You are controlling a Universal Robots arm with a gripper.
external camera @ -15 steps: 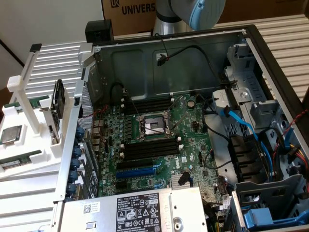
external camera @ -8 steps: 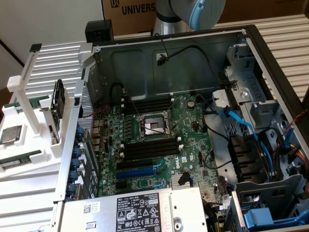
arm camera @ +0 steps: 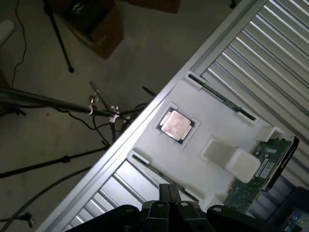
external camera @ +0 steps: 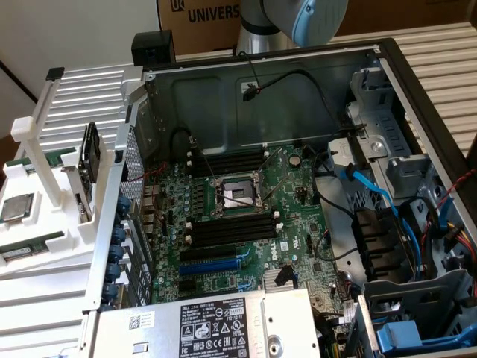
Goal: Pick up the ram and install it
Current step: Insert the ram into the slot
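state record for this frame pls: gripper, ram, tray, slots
gripper: gripper shut, empty, over the white plastic parts tray
ram: long narrow green circuit-board stick lying in a tray groove, not gripped
second stick: similar green stick in the tray's opposite groove
processor: square silver-topped chip seated in a tray recess
slots: long black motherboard slots in the open case, no stick seen in them

Arm (external camera: pixel 309 19) sits way up at the exterior view's top edge, just its grey, blue-capped joint poking in. Gripper (arm camera: pixel 168 191) is closed tight, fingers pressed together.
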